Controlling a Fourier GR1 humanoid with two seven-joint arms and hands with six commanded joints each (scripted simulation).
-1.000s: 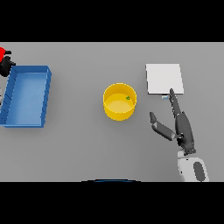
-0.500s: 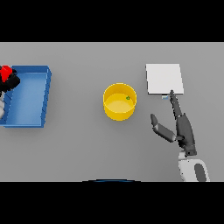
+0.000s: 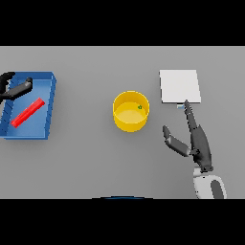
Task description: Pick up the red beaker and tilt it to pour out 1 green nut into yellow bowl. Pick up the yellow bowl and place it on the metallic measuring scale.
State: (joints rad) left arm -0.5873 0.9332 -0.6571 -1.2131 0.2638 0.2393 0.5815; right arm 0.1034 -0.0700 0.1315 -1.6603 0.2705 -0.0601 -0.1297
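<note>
**A:** Status on the beaker?

**B:** The red beaker [image 3: 27, 113] is lying on its side in the blue tray [image 3: 51, 106] at the left edge of the frame, slanted from lower left to upper right. My left hand [image 3: 14, 89] is at the tray's upper left corner, above the beaker, not touching it. Fingers are released, one stretched over the tray's far wall, holding nothing.

**A:** Nut?

**B:** 1 green nut [image 3: 140, 107] sits inside the yellow bowl [image 3: 130, 111], near its right inner wall. The bowl is upright on the grey table [image 3: 95, 162], roughly frame center.

**A:** Scale?

**B:** The metallic scale [image 3: 179, 86] is a pale square plate in the upper right, just right of the bowl and slightly higher. Bowl and scale are apart, with a strip of table between them. Nothing rests on the plate.

**A:** Right hand?

**B:** My right hand [image 3: 198, 143] is in the lower right, below the scale and right of the bowl. Fingers are straight and released, pointing up the frame, and the longest fingertip reaches the scale's lower edge. I cannot tell if it touches. My thumb sticks out toward the left, in the bowl's direction, well clear of it. Nothing gripped.
</note>
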